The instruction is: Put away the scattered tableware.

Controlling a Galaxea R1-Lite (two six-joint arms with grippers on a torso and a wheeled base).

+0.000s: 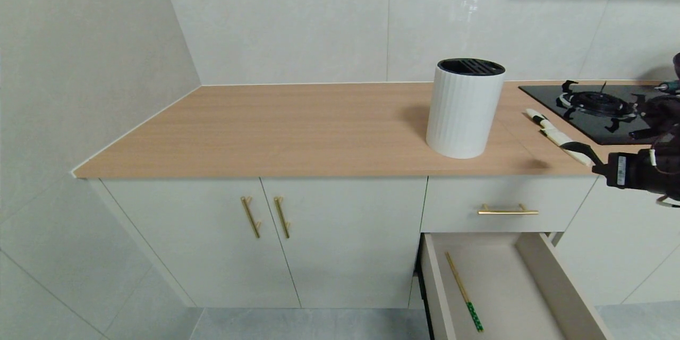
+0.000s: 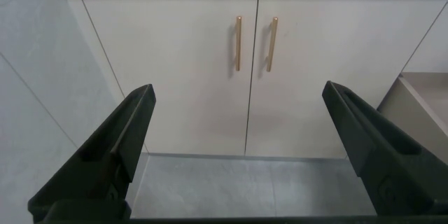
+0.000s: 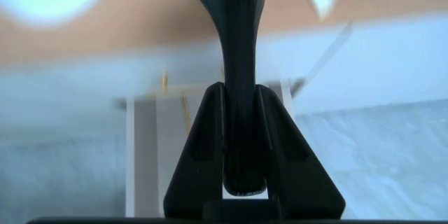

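Black utensil [image 3: 238, 77]: clamped between the closed fingers of the right gripper [image 3: 238, 112], held at the front edge of the counter [image 1: 292, 127], above the open drawer [image 1: 433, 276].

Left gripper [image 2: 238, 94]: fingers spread wide, holding nothing, facing the lower cabinet doors.

Hazards:
- The utensil looks smooth and hard, and most of its length projects beyond the fingers. It may pivot or slip in the grip.
- Its tip sits close to the white knife [image 1: 555, 135] lying near the counter edge. A sideways sweep could knock the knife off.
- A steep descent could strike the drawer wall or the chopsticks [image 1: 463, 289] inside.

Materials and shapes:
- Utensil: slim stem, rounded end, matt black.
- Holder [image 1: 465, 109]: upright white ribbed cylinder with a black slotted top.
- Counter: wood-grain surface.
- Chopsticks: thin, pale, with green ends.
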